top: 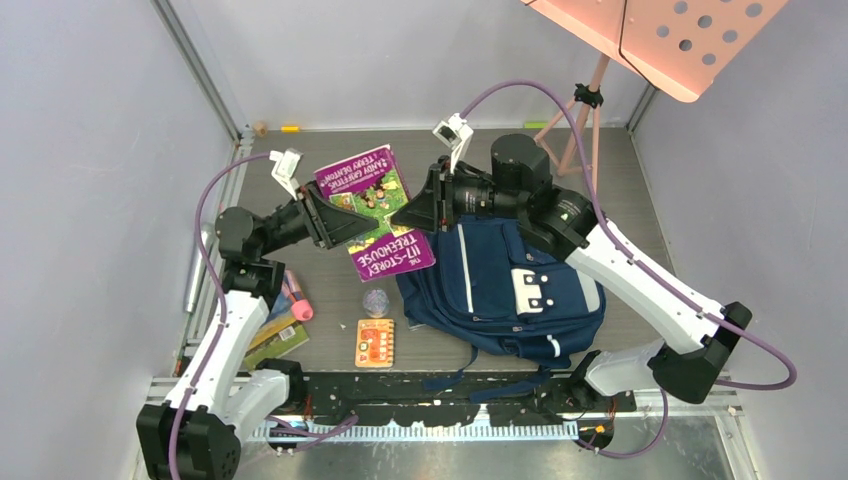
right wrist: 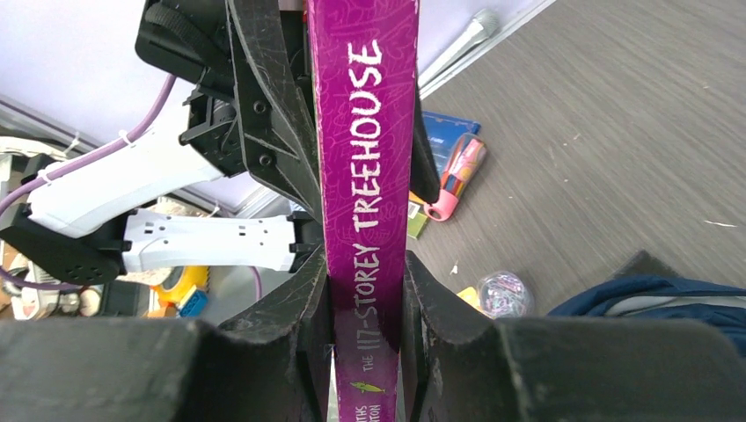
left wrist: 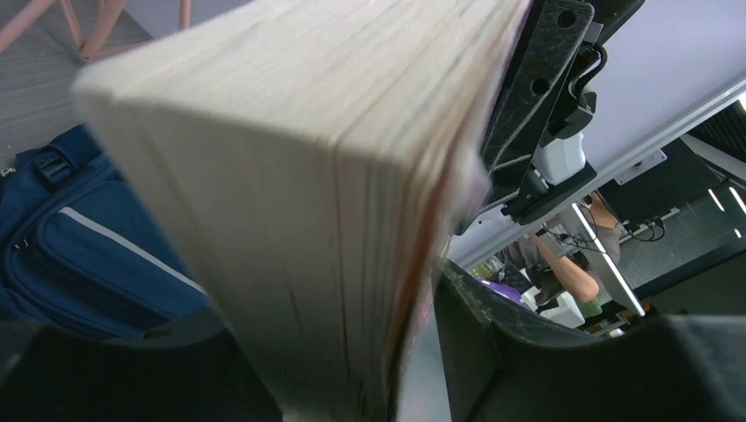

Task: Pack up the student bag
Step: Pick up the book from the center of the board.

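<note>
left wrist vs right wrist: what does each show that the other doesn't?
Left wrist only: the book's page edge, the bag's striped pocket, pink stand legs.
Right wrist only: the spine title "117-Storey Treehouse", pens, glitter ball, left arm.
Both: the book and part of the bag.

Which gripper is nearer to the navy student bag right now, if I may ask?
Right. The right gripper sits by the student bag at its far left corner, clamped on the purple book; the left gripper is farther left, on that book's other side.
</note>
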Available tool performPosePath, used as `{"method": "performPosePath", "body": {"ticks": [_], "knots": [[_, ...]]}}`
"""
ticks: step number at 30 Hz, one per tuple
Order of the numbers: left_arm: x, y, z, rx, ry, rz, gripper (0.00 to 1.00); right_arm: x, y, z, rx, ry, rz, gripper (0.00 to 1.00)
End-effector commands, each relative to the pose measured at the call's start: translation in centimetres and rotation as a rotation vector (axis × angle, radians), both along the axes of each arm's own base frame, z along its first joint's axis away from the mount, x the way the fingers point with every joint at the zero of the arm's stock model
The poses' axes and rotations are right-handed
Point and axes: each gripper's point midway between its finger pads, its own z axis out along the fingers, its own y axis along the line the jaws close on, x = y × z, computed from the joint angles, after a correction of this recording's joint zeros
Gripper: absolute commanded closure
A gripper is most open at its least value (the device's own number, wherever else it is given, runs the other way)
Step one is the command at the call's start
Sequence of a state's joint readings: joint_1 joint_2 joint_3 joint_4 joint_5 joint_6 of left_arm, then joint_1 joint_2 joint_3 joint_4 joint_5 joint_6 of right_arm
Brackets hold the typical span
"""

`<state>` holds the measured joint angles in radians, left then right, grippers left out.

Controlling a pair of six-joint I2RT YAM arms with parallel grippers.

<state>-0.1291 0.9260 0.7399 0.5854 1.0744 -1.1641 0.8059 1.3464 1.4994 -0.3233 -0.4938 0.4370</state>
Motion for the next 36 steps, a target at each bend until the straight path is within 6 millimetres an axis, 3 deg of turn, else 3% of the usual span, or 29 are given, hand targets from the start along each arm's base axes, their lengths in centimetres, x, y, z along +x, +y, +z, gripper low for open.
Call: {"method": "performPosePath", "body": {"ticks": [1, 3, 10, 13, 15, 17, 18, 19, 21, 27, 33, 36], "knots": [[-1.1, 0.2, 1.0, -0.028, -0.047, 0.007, 0.49, 0.9, -1.9, 5.5, 0.106, -0.169, -0.110, 1.00], [-1.2, 0.2, 1.2, -0.032, -0.051, 0.011, 0.54, 1.0, -1.9, 5.2, 0.100, -0.167, -0.115, 1.00], [-1.7, 0.2, 1.4, -0.039, -0.062, 0.004, 0.99, 1.9, -2.0, 4.6, 0.079, -0.161, -0.158, 1.00], [-1.5, 0.2, 0.8, -0.036, -0.050, 0.009, 1.00, 3.7, -2.6, 3.7, 0.033, -0.154, -0.259, 0.99], [-1.2, 0.2, 0.2, -0.015, -0.040, 0.018, 1.00, 4.8, -3.5, 2.6, -0.019, -0.151, -0.331, 0.90], [-0.4, 0.4, -1.0, 0.047, -0.037, 0.054, 1.00, 5.7, -4.5, 1.3, -0.081, -0.151, -0.395, 0.56], [0.1, 0.6, -1.8, 0.082, 0.011, 0.084, 1.00, 5.8, -5.0, 0.4, -0.119, -0.148, -0.411, 0.46], [0.8, 0.9, -2.9, 0.137, 0.035, 0.129, 1.00, 6.4, -5.9, -0.3, -0.152, -0.148, -0.464, 0.31], [2.4, 2.2, -5.7, 0.295, 0.070, 0.237, 1.00, 6.9, -7.3, -2.1, -0.226, -0.145, -0.540, 0.19], [6.7, 7.6, -11.2, 0.590, 0.228, 0.499, 1.00, 5.8, -9.3, -8.1, -0.429, -0.126, -0.662, 0.13], [8.6, 10.7, -13.7, 0.701, 0.197, 0.653, 1.00, 1.7, -7.0, -14.9, -0.601, -0.093, -0.610, 0.13], [8.3, 11.2, -13.1, 0.704, 0.174, 0.666, 1.00, 0.4, -5.8, -18.0, -0.708, -0.110, -0.591, 0.13]]}}
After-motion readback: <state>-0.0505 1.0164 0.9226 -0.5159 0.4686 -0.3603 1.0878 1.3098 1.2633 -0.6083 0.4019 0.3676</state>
